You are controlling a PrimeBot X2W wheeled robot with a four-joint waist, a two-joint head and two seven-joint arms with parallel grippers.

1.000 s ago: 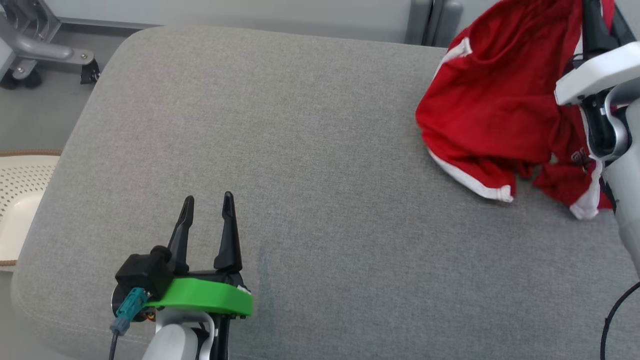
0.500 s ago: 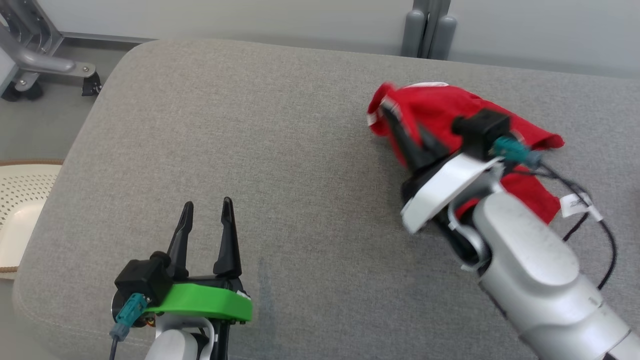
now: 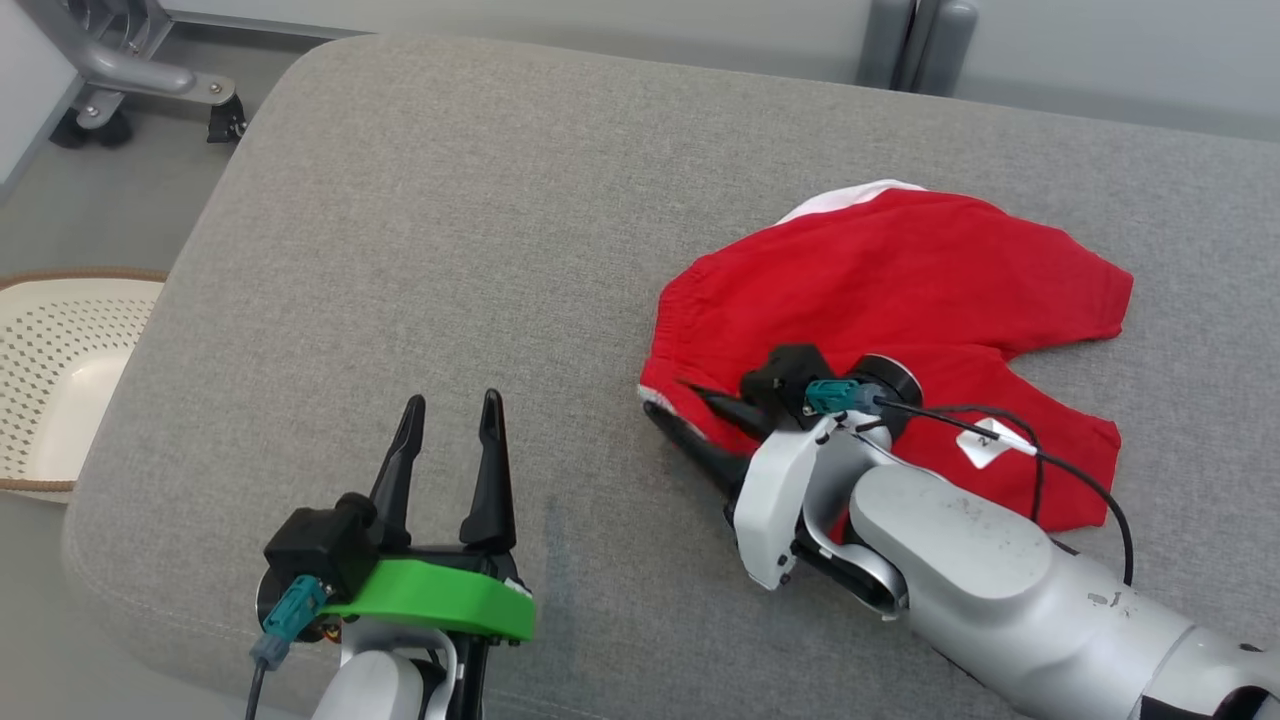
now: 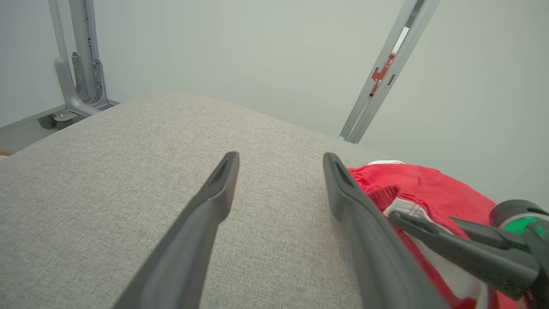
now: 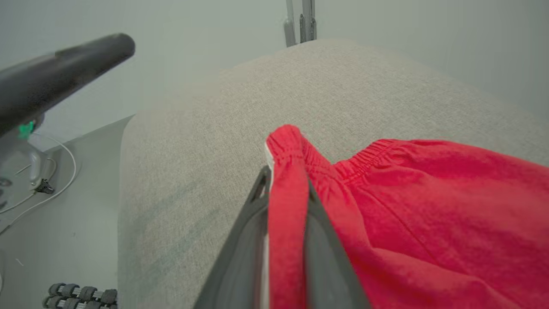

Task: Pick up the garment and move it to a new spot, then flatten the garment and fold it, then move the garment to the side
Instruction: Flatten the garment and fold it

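The right gripper [image 3: 665, 396] lies low at the garment's [image 3: 900, 290] waistband, fingers apparently clasping that edge to settle it on the cushion [image 3: 450, 200]. The left gripper [image 3: 453, 398] waits beside the garment, fingers spread.

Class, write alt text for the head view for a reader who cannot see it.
Red shorts lie on a grey cushion, their waistband between the fingers of the right gripper. The left gripper is open at lower left; a cream perforated basket stands at the left edge.

red garment [image 3: 900, 290], grey cushion [image 3: 450, 250]
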